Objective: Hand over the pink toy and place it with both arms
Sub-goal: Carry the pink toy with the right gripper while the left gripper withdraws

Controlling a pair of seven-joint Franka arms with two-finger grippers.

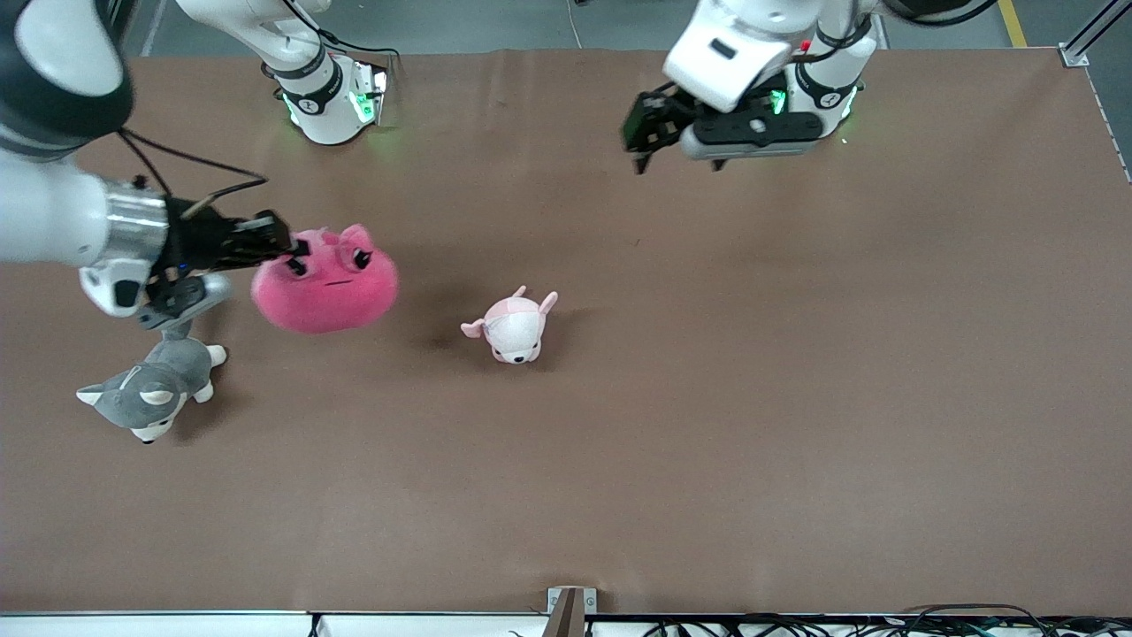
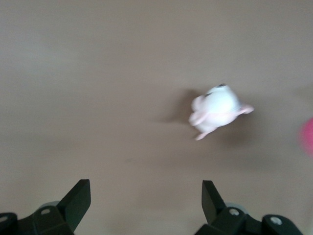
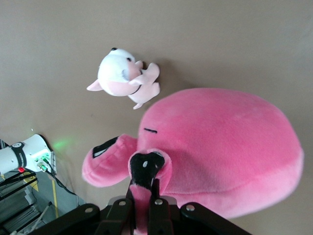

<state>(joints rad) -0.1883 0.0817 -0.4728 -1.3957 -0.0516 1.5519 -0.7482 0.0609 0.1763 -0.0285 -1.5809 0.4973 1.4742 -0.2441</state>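
In the front view, the right gripper (image 1: pixel 285 249) hangs over the surface (image 1: pixel 796 398) toward the right arm's end, its jaws clamped on a bump at the top of the pink toy (image 1: pixel 325 279). The toy hangs off the surface, its shadow lying on the brown sheet beside it. The grey husky plush (image 1: pixel 150 389) lies on the surface nearer the camera than the toy and close to the right arm's end edge. The pale puppy plush (image 1: pixel 515 327) stands near the middle, well apart from the husky. The left gripper (image 1: pixel 644 133) hangs over the surface close to its own base, jaws spread wide and holding nothing. The whole strip of surface along the camera-side edge is bare, and so is the stretch toward the left arm's end.

In the left wrist view, the two black fingertips (image 2: pixel 78 200) stand far apart over bare brown surface; the puppy plush (image 2: pixel 217 108) lies well off from them, and a sliver of the pink toy (image 2: pixel 308 136) shows at the frame's edge.

In the right wrist view, the jaws pinch a pink bump with a dark patch on the pink toy (image 3: pixel 220 152). The puppy plush (image 3: pixel 122 76) lies on the surface below, apart from the toy.
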